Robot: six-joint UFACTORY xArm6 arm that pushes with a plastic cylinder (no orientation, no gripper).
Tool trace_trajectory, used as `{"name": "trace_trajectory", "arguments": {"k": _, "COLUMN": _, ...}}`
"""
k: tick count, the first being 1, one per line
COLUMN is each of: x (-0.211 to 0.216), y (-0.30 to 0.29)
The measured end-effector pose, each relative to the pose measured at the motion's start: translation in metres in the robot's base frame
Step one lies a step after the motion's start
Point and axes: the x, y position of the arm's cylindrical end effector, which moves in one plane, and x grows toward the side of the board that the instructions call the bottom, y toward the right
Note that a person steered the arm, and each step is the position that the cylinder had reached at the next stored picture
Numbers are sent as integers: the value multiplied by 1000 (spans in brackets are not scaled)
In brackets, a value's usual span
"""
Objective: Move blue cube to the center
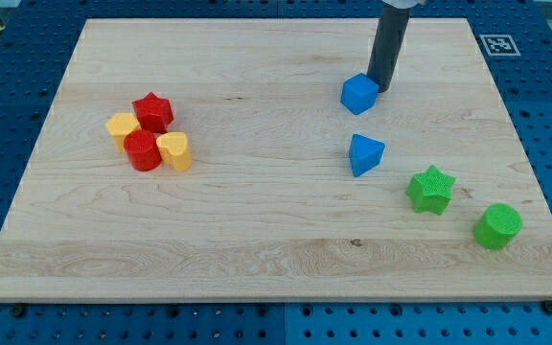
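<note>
A: What carries everything here?

B: A wooden table [257, 220] on a blue pegboard. No containers anywhere; every block lies loose on the wood.

A: And the arm?

B: No jaws on this end effector, only a dark rod holding nothing. My tip [383, 90] touches the blue cube [358, 94] on its right side, in the upper right of the frame.

A: So which way must it go?

B: The cube lies just left of my tip, and the centre is down-left, so pushing from the upper right looks suitable.

A: Other blocks?

B: A blue triangular block [365, 153] below the cube, green star [430, 189] and green cylinder [497, 226] lower right, red-and-yellow cluster [150, 134] at left.
</note>
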Motion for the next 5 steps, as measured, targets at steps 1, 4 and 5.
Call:
{"name": "trace_trajectory", "arguments": {"k": 1, "x": 6, "y": -14}}
{"name": "trace_trajectory", "arguments": {"k": 4, "x": 37, "y": -47}}
{"name": "trace_trajectory", "arguments": {"k": 5, "x": 55, "y": -64}}
